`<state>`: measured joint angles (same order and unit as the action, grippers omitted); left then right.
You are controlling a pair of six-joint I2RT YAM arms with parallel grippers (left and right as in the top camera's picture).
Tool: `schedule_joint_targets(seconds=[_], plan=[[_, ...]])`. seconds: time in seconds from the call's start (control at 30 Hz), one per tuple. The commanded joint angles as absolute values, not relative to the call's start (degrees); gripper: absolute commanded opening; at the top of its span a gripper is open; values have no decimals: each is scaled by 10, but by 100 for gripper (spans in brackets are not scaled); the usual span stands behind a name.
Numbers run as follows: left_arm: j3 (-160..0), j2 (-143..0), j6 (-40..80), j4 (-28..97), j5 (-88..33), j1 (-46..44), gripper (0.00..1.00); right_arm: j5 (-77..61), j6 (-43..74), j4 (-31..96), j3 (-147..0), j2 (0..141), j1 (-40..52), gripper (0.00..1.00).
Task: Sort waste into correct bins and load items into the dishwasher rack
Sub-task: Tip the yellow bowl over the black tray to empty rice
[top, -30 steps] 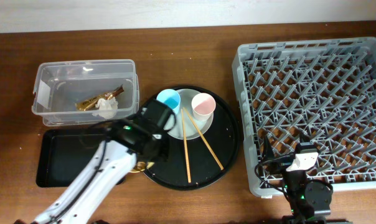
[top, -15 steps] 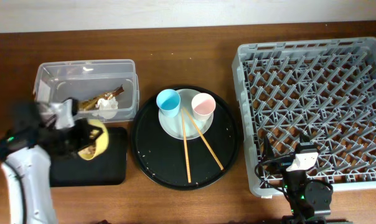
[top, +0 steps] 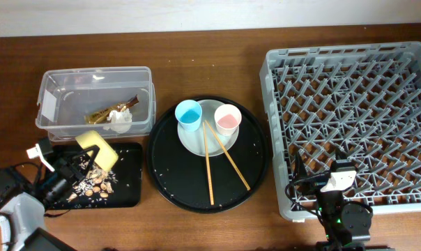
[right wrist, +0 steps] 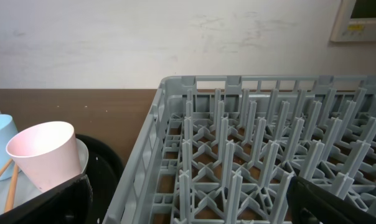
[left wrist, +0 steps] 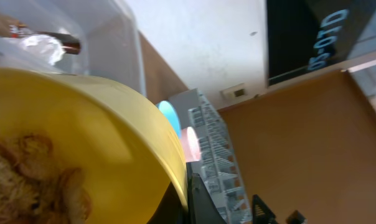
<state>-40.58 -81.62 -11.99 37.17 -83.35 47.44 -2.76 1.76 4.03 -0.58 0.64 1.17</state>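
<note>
yellow bowl (top: 99,148) | tilted over black tray (top: 129,189) | left hand (top: 81,160) pinches rim

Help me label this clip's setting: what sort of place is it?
Likely a tabletop dish-clearing test station: grey dishwasher rack, round black serving tray, clear waste tub.

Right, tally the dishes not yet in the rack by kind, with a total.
cups: 2 (light blue cup, pink cup)
plate: 1
chopsticks: 2
yellow bowl: 1
total: 6
</note>
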Motion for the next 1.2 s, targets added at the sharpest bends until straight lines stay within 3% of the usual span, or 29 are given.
schedule_joint_targets(seconds=[0.0, 0.23, 0.8, 0.97, 1.1, 1.13, 1.17], plan=[[-404, -835, -135, 367, -899, 479, 0, -23, 24, 43, -3, 4, 15, 99], [-404, -837, -110, 375, -902, 535, 0, -23, 24, 43, -3, 4, 15, 98], [-404, -837, -17, 371, -902, 538, 0, -23, 24, 43, -3, 4, 15, 98], [-410, -837, 13, 377, -902, 538, 6, -30, 25, 43, -3, 4, 15, 98], [-424, -837, 13, 377, -900, 538, 6, -53, 87, 25, -38, 4, 15, 98], [-425, -837, 13, 377, -897, 538, 10, -53, 87, 60, -79, 4, 15, 98], [-425, -837, 13, 377, -886, 538, 29, -53, 87, 89, -114, 6, 15, 98]])
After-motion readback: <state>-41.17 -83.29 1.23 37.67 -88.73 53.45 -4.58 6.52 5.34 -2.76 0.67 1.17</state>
